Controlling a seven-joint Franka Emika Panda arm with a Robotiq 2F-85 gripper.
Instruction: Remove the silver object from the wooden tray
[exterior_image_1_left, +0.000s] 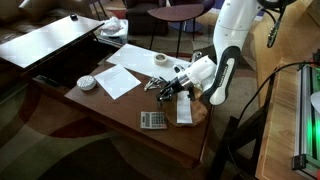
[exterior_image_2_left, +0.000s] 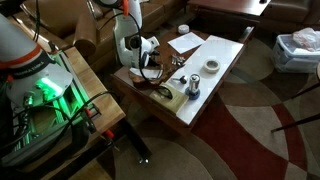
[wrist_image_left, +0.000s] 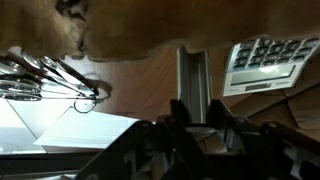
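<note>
The wooden tray (exterior_image_1_left: 199, 113) lies at the near corner of the table, with a white paper slip (exterior_image_1_left: 184, 110) on it. My gripper (exterior_image_1_left: 170, 92) hangs low over the tray's edge, tilted away from the slip. In the wrist view my gripper (wrist_image_left: 200, 108) is partly closed, its two dark fingers either side of the greyish slip (wrist_image_left: 193, 72). A thin dark line runs along the slip's left edge; I cannot tell whether it is the silver object. The silver object is clearly visible in the wrist view.
A grey calculator (exterior_image_1_left: 152, 120) (wrist_image_left: 266, 64) lies beside the slip. A jumbled shiny metal cluster (exterior_image_1_left: 156, 85) (wrist_image_left: 48, 77) sits close to the gripper. White papers (exterior_image_1_left: 122, 80), a tape roll (exterior_image_1_left: 160, 61) and a round white object (exterior_image_1_left: 87, 82) lie farther back.
</note>
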